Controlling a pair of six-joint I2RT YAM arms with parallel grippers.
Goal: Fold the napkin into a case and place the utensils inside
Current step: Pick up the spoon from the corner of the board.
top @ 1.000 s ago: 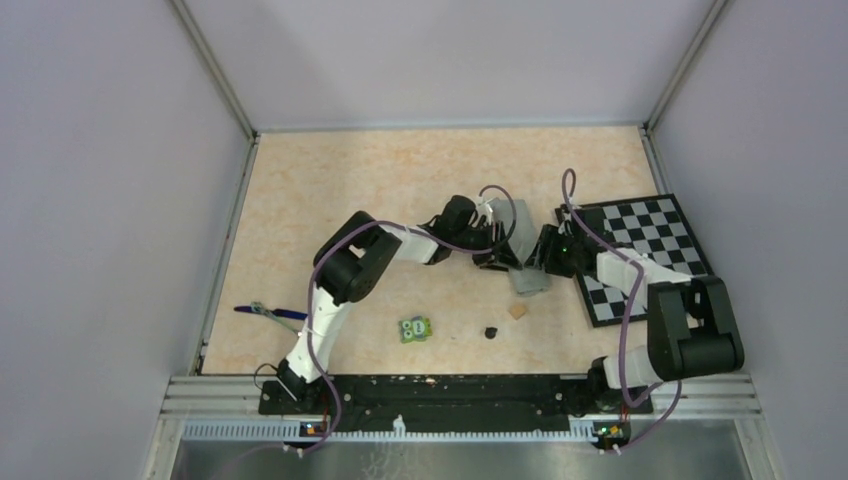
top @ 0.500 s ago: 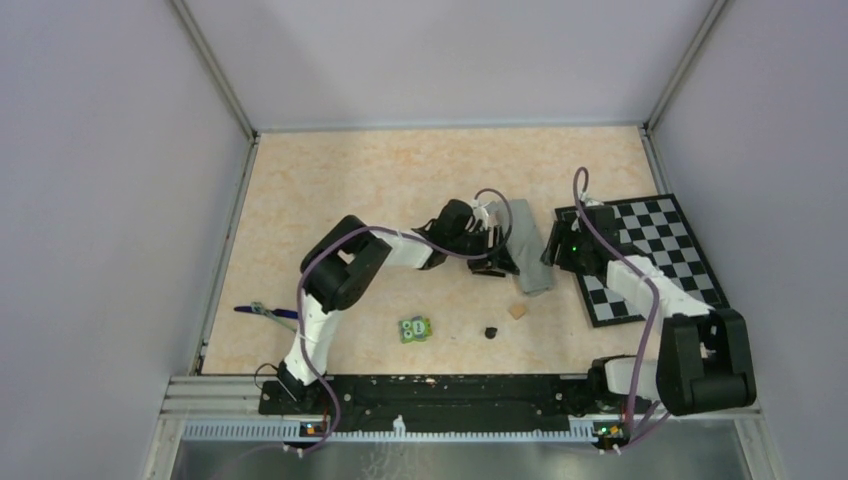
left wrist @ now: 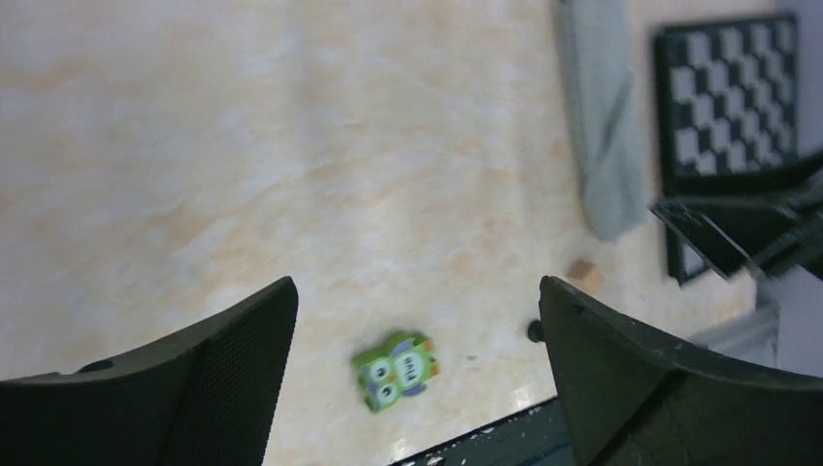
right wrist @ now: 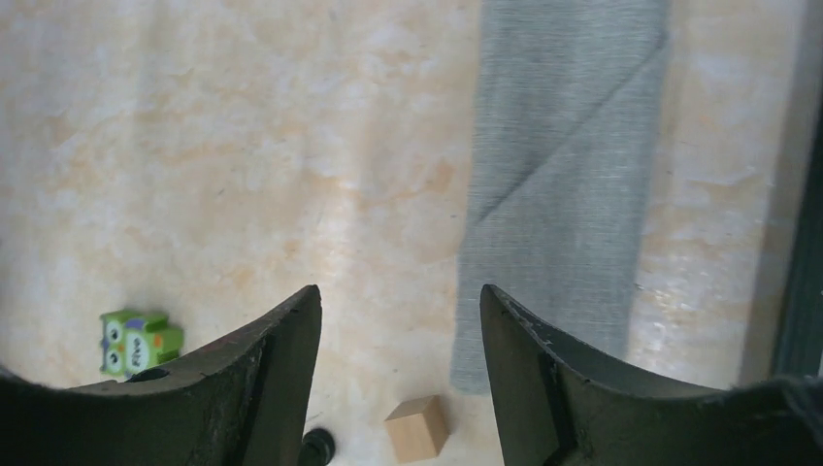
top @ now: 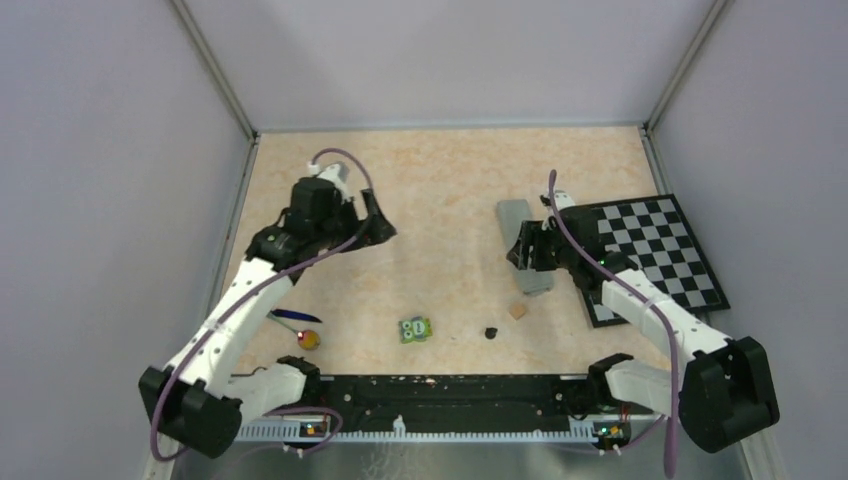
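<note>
The napkin [top: 524, 248] lies flat as a narrow grey folded strip left of the checkerboard; it also shows as the napkin [left wrist: 602, 126] and the napkin [right wrist: 563, 184], with a diagonal fold line. My right gripper [top: 520, 256] hovers over the strip's near part, open and empty [right wrist: 398, 311]. My left gripper [top: 378, 226] is far off to the left, open with nothing between its fingers [left wrist: 417, 320]. The utensils lie at the front left: a slim dark blue piece [top: 294, 316] and one with a yellow-orange head [top: 310, 339].
The black-and-white checkerboard mat [top: 650, 255] lies at the right. A green owl-faced block [top: 415, 329], a small black piece [top: 490, 332] and a tan cube [top: 517, 311] sit near the front middle. Frame walls bound the table.
My left gripper opened, let go of the napkin and swung far to the left. The right gripper opened a little more over the strip. The yellow-orange-headed utensil now shows.
</note>
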